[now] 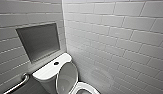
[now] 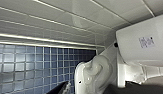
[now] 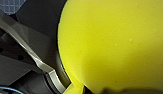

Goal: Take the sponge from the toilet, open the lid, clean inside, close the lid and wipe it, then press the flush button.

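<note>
**A:** The bright yellow soft block of sponge (image 3: 112, 42) sits hard up against the right gripper (image 3: 72, 86). Is it gripped?

**B:** That gripper stands almost closed, most likely stopped by a thing. I judge the sponge carried, because it lies so close to the wrist.

**A:** What could go wrong?

**B:** A loose hold could drop it into the bowl of the white glossy ceramic toilet (image 1: 50, 70). A knock from the arm could bring down the raised white oval lid (image 1: 67, 75). How far either is from the hand, I cannot tell.
</note>
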